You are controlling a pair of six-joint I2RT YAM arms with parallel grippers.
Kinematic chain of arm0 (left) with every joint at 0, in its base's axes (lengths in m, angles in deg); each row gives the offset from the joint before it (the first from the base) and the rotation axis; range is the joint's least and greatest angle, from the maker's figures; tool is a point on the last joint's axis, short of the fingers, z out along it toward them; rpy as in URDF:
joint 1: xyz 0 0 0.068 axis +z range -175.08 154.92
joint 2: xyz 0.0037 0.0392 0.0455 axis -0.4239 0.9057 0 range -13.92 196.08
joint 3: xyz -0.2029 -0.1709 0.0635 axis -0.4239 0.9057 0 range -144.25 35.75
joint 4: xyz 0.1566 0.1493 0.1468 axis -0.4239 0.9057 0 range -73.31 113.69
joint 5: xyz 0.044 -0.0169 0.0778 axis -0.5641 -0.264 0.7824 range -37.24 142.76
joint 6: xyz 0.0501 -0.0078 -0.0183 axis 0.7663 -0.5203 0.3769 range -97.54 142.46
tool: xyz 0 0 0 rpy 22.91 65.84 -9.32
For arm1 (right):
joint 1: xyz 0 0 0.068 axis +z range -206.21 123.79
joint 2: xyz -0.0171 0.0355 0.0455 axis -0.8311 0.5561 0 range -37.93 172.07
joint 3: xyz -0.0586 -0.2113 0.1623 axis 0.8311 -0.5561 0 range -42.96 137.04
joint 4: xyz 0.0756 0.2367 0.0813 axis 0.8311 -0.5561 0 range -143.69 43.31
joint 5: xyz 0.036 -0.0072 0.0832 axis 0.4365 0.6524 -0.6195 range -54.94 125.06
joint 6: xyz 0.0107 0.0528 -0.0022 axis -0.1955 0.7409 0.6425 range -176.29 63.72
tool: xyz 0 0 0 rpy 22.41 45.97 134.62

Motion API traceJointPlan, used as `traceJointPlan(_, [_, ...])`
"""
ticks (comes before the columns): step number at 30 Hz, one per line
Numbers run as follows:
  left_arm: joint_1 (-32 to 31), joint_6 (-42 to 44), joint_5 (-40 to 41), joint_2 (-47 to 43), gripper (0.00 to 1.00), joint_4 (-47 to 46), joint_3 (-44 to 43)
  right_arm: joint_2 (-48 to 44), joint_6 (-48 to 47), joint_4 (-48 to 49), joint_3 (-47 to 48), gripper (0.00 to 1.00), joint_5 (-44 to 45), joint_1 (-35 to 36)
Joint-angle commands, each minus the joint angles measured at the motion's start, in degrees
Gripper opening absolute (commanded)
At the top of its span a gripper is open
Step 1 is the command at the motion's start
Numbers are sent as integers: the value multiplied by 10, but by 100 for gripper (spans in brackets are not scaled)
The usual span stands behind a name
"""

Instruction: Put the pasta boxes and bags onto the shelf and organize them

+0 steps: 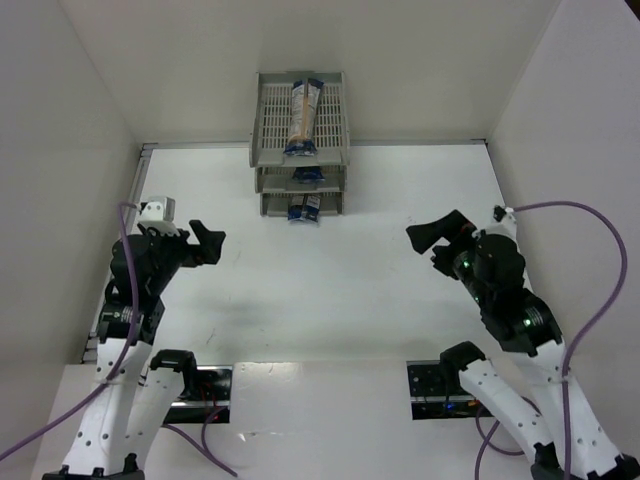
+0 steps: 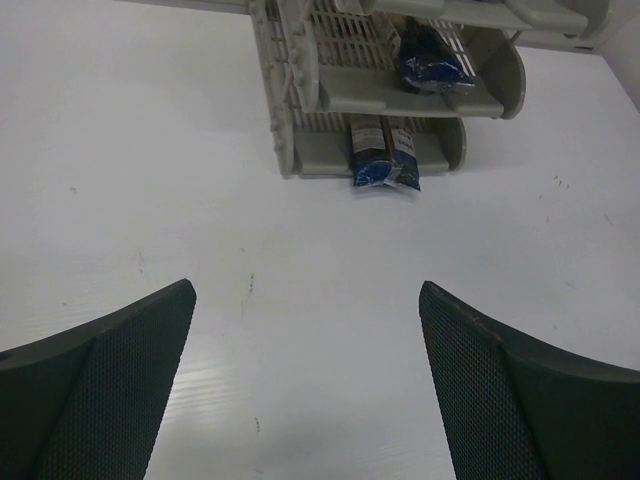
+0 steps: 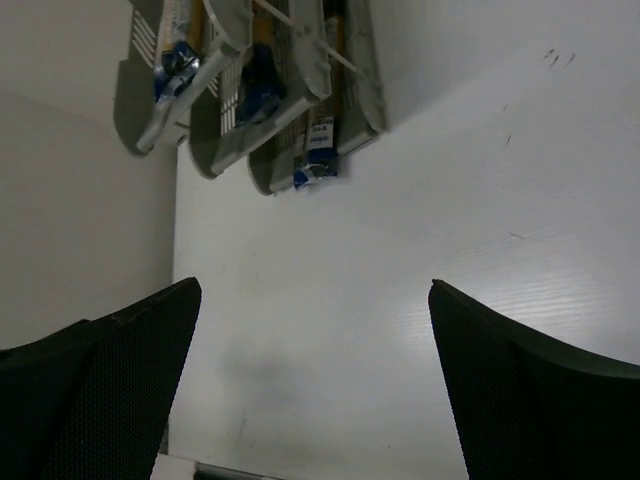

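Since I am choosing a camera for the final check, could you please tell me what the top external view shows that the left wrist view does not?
Only the top external view: the open right hand and the top pack lying along its tray. Only the left wrist view: the mesh on the fingers of the open left hand. Both: the grey shelf, the blue ends of the middle pack and bottom pack, and the white table.

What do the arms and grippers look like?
Left arm and right arm: white lower links, black upper joints, a purple cable each. Left gripper and right gripper black; fingers have mesh-textured pads. Green lights on the right arm.
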Motion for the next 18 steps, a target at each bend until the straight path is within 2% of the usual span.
traceJointPlan(1, [-10,-1,-17,-1,100,-27,4,-25,53,-72,16,100,-2,-5])
traceJointPlan(5, [-15,-1,-17,-7,100,-27,9,-63,73,-95,-8,100,-17,-5])
traceJointPlan(13, [-20,-1,-22,-23,100,-27,9,-207,91,-85,-47,100,-41,-5])
traceJointPlan(18, [-25,-1,-22,-23,100,-27,9,-238,100,-92,-65,100,-54,-5])
